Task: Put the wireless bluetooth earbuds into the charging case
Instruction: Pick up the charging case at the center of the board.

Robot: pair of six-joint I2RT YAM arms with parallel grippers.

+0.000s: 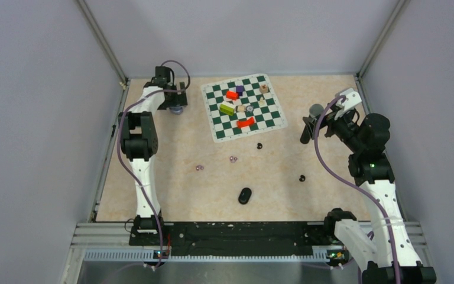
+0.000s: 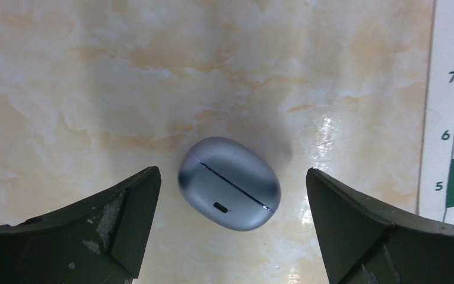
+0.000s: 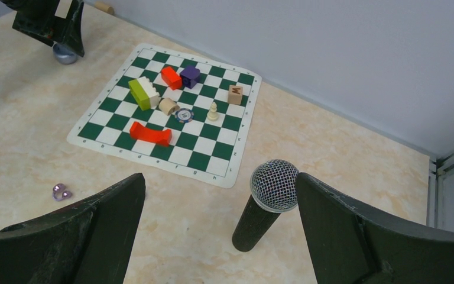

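Left gripper (image 2: 232,173) wide open above closed silver-blue charging case (image 2: 229,183) on far-left worktop (image 2: 94,71); case's long axis and lid seam diagonal, upper left to lower right in wrist view. Right gripper (image 3: 219,177) open by microphone (image 3: 269,201). 4 earbuds (image 1: 233,158) loose mid-worktop.

I'm looking at a table (image 1: 171,195) with a beige, marble-patterned top, glossy enough that a bright glare shows on it in the left wrist view. Plain pale grey walls (image 1: 35,118) box it in on three sides, with slanting metal posts (image 1: 102,41) at the far corners. A ribbed metal rail (image 1: 236,254) runs along the near edge.
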